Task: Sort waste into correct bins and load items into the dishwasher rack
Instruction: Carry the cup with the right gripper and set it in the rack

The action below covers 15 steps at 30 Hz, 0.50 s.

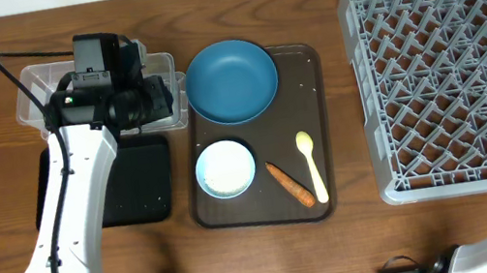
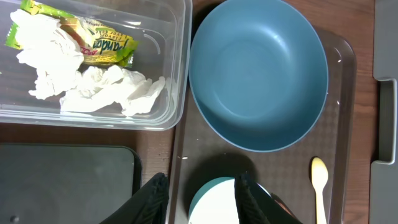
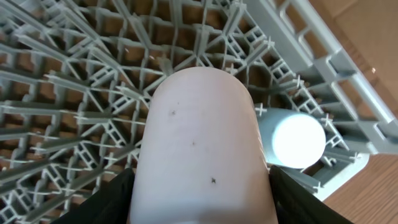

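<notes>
Over a corner of the rack (image 3: 74,74): pink cup (image 3: 202,143), clamped across its sides by the right tool (image 3: 202,208). Smooth matt cylinder, probably light, stiff plastic and a little slippery; best gripped across the wall. Rack: hard grey lattice. Light blue cup (image 3: 291,140) stands just beside. Left tool (image 2: 202,194): fingers apart, empty, above the right edge of the clear tub.

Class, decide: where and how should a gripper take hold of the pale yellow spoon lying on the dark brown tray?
Grip the pale yellow spoon on the handle just below its bowl, coming straight down and closing across its narrow width. It lies flat, and the orange carrot piece crowds its lower end.
</notes>
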Each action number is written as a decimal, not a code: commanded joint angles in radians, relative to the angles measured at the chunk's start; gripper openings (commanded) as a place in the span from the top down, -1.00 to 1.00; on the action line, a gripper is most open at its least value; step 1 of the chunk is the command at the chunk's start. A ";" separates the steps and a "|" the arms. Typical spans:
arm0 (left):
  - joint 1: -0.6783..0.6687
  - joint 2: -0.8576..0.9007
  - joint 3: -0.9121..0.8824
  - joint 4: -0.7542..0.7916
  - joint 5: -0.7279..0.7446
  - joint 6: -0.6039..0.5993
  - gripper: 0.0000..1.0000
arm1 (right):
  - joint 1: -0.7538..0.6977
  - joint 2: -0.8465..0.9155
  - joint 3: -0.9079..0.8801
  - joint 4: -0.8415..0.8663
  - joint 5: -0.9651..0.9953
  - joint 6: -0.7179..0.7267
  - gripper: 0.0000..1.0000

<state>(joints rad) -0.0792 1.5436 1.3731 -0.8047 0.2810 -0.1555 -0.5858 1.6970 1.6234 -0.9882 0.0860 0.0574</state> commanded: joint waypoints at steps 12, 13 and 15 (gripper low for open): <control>0.005 0.000 0.005 -0.006 -0.013 0.017 0.25 | -0.023 0.007 -0.178 0.132 0.011 0.021 0.95; 0.005 0.000 0.005 -0.006 -0.013 0.017 0.24 | -0.023 0.007 -0.186 0.137 0.014 0.025 0.96; 0.005 0.000 0.005 -0.006 -0.013 0.017 0.24 | -0.023 0.007 -0.203 0.148 0.015 0.024 0.96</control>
<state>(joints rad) -0.0792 1.5436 1.3731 -0.8055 0.2813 -0.1555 -0.5964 1.6974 1.4418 -0.8509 0.0868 0.0639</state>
